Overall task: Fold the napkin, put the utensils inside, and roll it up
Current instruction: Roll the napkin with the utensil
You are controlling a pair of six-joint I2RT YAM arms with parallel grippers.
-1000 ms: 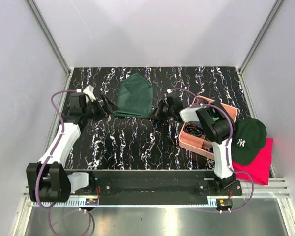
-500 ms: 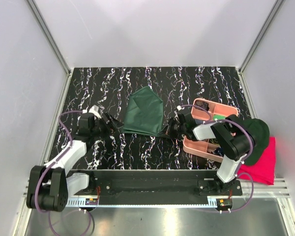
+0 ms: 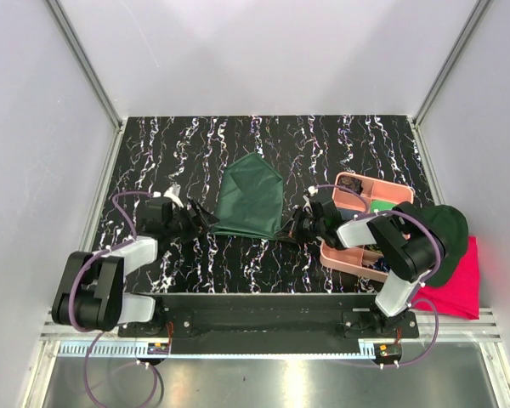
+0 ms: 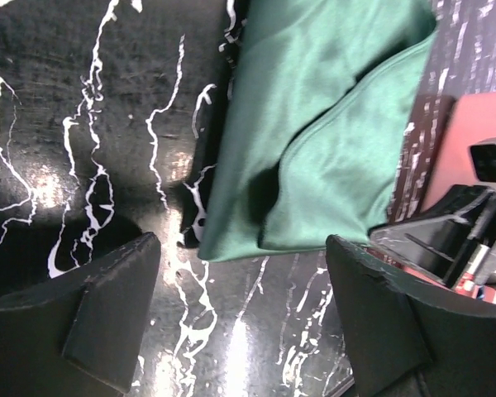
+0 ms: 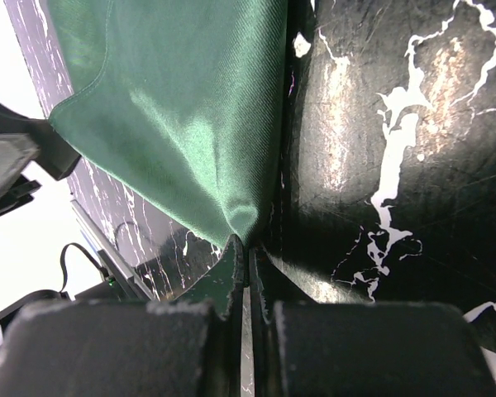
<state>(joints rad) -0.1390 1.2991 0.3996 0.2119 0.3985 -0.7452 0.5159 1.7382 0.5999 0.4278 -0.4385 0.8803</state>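
The dark green napkin point(image 3: 251, 202) lies loosely folded on the black marbled table. My right gripper point(image 3: 285, 233) is shut on its near right corner, and the right wrist view shows the fingers pinching the cloth tip point(image 5: 246, 241) with the napkin point(image 5: 174, 107) spreading away from them. My left gripper point(image 3: 202, 223) is open and empty at the napkin's near left corner. In the left wrist view point(image 4: 240, 331) its fingers stand wide apart, just short of the napkin point(image 4: 314, 141). I cannot make out the utensils; my right arm covers much of the pink tray point(image 3: 389, 184).
The pink tray also shows in the left wrist view point(image 4: 471, 124). A small bright-green swatch point(image 3: 381, 202) lies in it. A dark green cap point(image 3: 449, 231) rests on a pink-red cloth point(image 3: 455, 291) at the right edge. Grey walls enclose the table.
Both grippers have moved toward the near edge, and the napkin has come nearer with them and turned a little. The left arm has drawn back.
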